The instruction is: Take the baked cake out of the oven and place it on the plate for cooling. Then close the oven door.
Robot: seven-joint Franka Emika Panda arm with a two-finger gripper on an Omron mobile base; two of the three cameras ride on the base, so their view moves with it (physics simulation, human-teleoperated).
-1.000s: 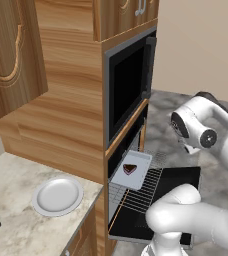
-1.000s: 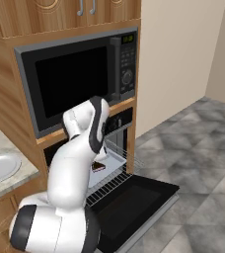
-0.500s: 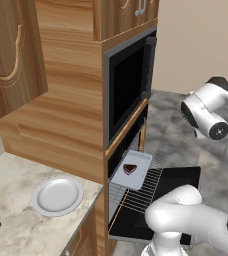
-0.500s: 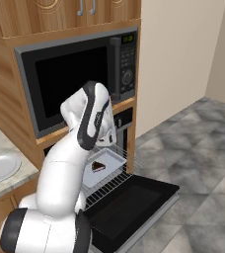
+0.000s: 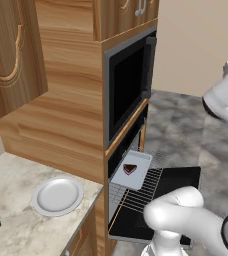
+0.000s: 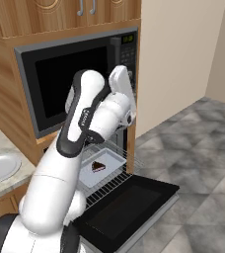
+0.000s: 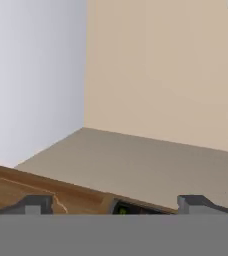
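**Cake on tray in open oven, end effector raised and empty**

Oven door (image 6: 127,205) dropped fully open, lying flat, black glass facing up. Wire rack (image 5: 136,192) pulled partway out over it. Grey tray (image 5: 131,169) resting on the rack, with the cake (image 5: 130,169) — 1 small dark wedge with a thin pink layer — sitting near the tray's middle. Same cake (image 6: 98,166) seen in the right base view, just behind the arm's forearm. Oven (image 5: 126,154) set below the larger black microwave (image 6: 70,79) in the wooden cabinet.

Plate (image 5: 58,194) on the stone table (image 5: 16,220) left of the oven, round, pale, nothing on it; well apart from the cake.

End effector (image 7: 116,206) up high, well above the oven and aimed toward the beige wall and ceiling corner — 2 fingertips (image 7: 34,205) standing wide apart with nothing between them. Released, touching nothing. Top edge of the wooden cabinet and a small green display visible just past the tips.
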